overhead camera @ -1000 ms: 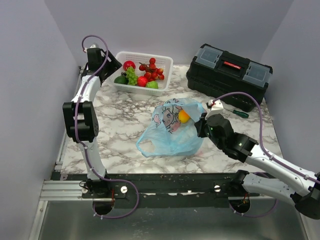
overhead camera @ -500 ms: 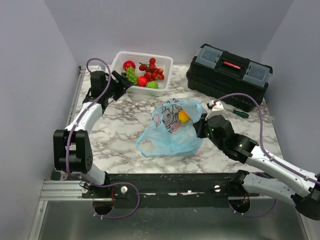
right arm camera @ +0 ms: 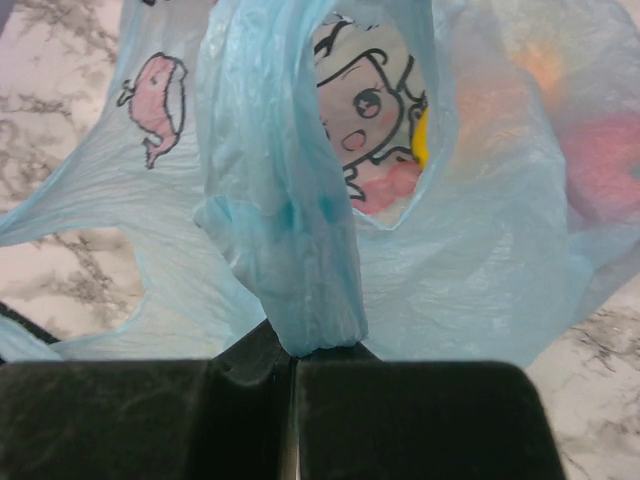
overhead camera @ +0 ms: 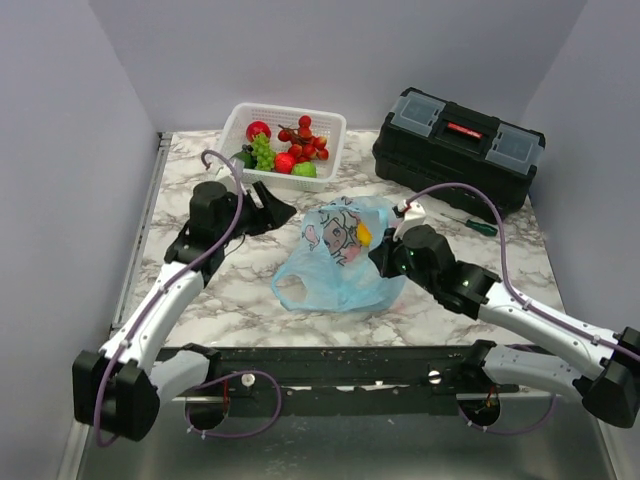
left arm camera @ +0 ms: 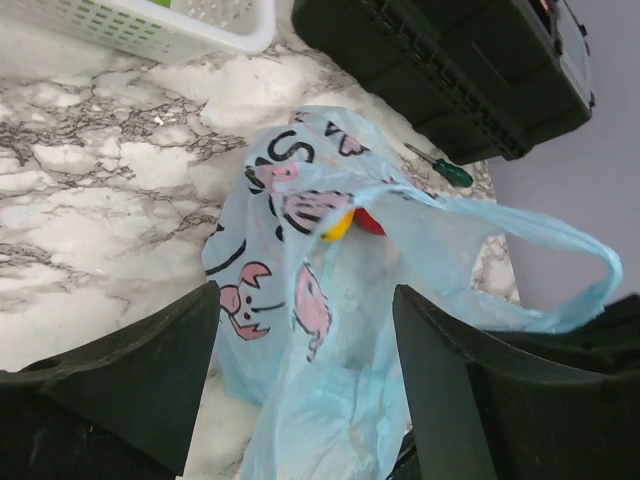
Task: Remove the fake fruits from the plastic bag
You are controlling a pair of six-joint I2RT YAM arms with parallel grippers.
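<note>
Thin blue cartoon-printed bag (overhead camera: pixel 335 275) lay slumped, handle (right arm camera: pixel 290 250) pinched in closed right pincer (overhead camera: pixel 382 262), yellow fruit (overhead camera: pixel 366 233) inside just ahead, left pincer (overhead camera: pixel 278 208) wide open, empty, basket (overhead camera: pixel 330 125) beyond it held red and green fruits (overhead camera: pixel 290 150)

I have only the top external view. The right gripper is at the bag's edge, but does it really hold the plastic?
Observer: Yes. The right wrist view shows the right gripper shut on a bunched strip of the plastic bag.
Operator: Which fruit is inside? I see only something yellow.
Observer: In the left wrist view a yellow piece and a red piece lie side by side at the bag's mouth.
Operator: Is the left gripper aimed well?
Observer: I think so. Its camera shows that mouth right between the open jaws of the left gripper.
</note>
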